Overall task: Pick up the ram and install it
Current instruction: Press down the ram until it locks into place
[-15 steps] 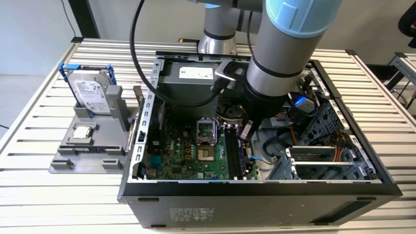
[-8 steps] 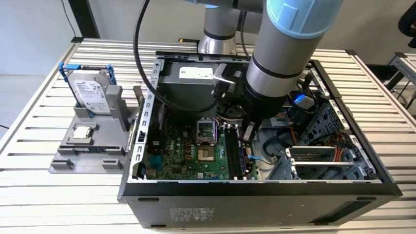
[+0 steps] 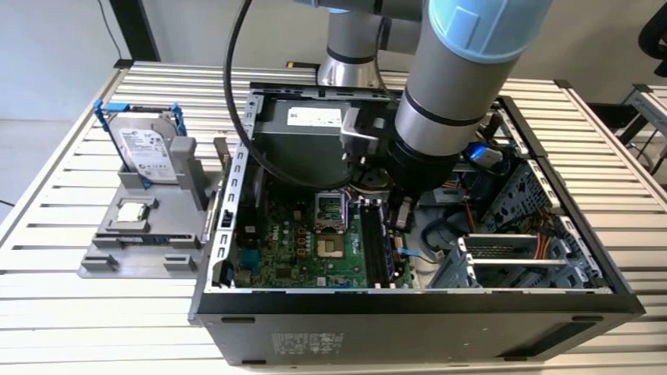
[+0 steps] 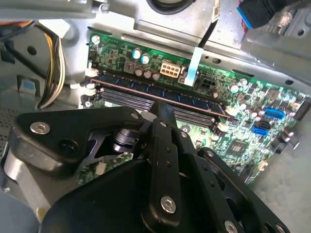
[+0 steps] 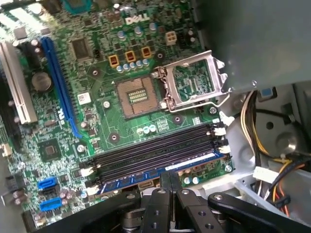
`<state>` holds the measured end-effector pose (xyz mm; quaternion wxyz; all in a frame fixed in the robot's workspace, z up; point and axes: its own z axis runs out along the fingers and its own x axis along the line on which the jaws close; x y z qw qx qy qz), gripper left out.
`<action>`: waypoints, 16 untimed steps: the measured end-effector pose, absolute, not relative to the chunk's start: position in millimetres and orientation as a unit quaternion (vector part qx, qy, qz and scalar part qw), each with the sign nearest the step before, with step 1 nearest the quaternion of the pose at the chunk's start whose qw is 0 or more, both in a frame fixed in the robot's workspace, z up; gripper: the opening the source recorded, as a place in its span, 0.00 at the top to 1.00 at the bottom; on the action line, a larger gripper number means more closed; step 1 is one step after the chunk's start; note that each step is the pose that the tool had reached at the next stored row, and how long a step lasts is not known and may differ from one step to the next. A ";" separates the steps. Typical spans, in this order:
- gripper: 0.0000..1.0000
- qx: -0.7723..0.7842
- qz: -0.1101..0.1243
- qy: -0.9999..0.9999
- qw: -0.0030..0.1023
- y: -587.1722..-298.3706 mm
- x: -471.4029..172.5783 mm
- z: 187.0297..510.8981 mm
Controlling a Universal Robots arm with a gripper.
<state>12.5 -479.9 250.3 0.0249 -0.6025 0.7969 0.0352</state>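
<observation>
Black gripper (image 5: 169,182) links crowd the foreground in both wrist views, the fingers pressed together on the top edge of the ram (image 5: 146,177) at about mid-length. The ram stands upright in the outermost of the black slots (image 5: 155,153) on the green motherboard (image 5: 97,97), inside the open computer case (image 3: 417,301). It looks light, thin and stiff, yet fragile; I'd judge the bare top edge the safe hold. Farther off, the CPU socket (image 5: 137,96) sits open.

We see the black gripper (image 4: 163,114) closed on the top edge of the ram (image 4: 160,94); the ram stands in a slot on the green motherboard (image 4: 243,121); yellow wires (image 4: 53,73) hang nearby.
</observation>
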 end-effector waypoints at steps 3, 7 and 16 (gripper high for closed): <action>1.00 -0.621 0.035 0.783 0.025 -479.9 12.5 250.2; 1.00 -0.645 0.034 0.763 0.026 -479.9 12.6 250.1; 1.00 -0.675 0.034 0.736 0.028 -479.9 13.6 249.9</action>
